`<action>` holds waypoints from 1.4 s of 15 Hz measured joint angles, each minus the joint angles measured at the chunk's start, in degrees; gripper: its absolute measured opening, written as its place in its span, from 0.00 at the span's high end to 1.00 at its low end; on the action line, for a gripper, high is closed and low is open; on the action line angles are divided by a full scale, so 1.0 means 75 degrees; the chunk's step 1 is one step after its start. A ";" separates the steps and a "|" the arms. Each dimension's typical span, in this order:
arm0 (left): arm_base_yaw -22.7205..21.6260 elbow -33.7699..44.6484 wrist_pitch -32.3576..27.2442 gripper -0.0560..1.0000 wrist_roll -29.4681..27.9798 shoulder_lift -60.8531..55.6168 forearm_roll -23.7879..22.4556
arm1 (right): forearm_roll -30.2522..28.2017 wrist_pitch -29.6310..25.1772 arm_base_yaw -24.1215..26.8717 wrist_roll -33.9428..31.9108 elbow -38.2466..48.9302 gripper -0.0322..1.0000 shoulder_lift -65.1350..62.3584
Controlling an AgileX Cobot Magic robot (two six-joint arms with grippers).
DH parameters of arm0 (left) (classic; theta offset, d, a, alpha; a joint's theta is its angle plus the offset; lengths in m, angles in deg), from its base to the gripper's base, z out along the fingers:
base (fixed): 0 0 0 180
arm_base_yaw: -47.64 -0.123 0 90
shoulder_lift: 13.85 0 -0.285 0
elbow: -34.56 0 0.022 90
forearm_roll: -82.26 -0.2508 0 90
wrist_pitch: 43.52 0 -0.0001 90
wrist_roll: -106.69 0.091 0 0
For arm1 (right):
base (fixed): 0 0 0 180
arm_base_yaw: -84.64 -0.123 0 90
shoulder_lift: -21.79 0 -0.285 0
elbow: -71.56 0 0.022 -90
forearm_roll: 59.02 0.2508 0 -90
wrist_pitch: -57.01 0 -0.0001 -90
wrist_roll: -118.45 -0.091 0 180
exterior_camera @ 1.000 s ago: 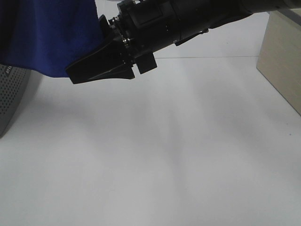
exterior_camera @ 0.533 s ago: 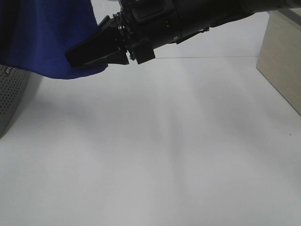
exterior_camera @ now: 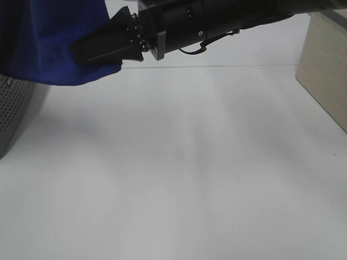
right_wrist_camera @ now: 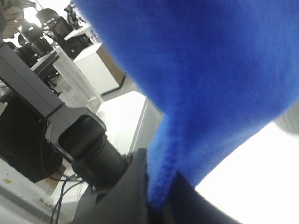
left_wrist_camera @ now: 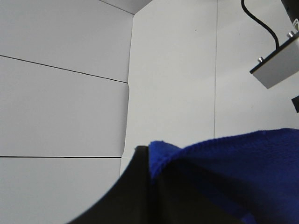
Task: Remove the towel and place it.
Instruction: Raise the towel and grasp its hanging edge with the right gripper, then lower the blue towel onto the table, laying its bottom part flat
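Royal-blue up close: at the left wrist, a folded edge of the large rectangular royal-blue microfibre towel (left_wrist_camera: 243,172) clamped in the black left gripper (left_wrist_camera: 152,163). Only one dark finger (left_wrist_camera: 135,186) plainly visible there, cloth pressed tight against it. At the right wrist, much the same: a hemmed edge of the towel pinched in the black right gripper (right_wrist_camera: 159,182), cloth spreading away from the jaws and filling most of that view. From the high camera, right arm stretched across the middle to the left side, jaws drawn together on the towel, cloth hanging above the white tabletop (exterior_camera: 190,173). Beneath the cloth's lower edge, at the left border of that view, a grey perforated basket (exterior_camera: 11,108). Farther right, well apart from towel and basket, a pale wooden box (exterior_camera: 325,70).
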 joint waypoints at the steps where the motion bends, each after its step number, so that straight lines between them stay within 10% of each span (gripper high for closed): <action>1: 0.0000 0.0000 0.0000 0.95 -0.0092 0.0000 0.0000 | -0.0359 0.0115 0.0038 -0.0512 0.0000 0.95 -0.0061; 8: 0.0000 0.0000 0.0733 0.95 -0.0313 0.0275 -0.0015 | -0.2788 0.0672 0.1261 -0.3033 -0.0451 0.95 -0.1818; 11: 0.0000 0.0000 0.2361 0.95 -0.0779 0.0833 -0.0015 | -0.6066 0.1161 0.1306 -0.5271 -0.2269 0.95 -0.2124; 21: -0.0290 0.0000 0.5837 0.95 -0.1765 0.1856 -0.0008 | -1.0084 0.2361 0.1322 -0.6769 -0.4912 0.95 -0.2131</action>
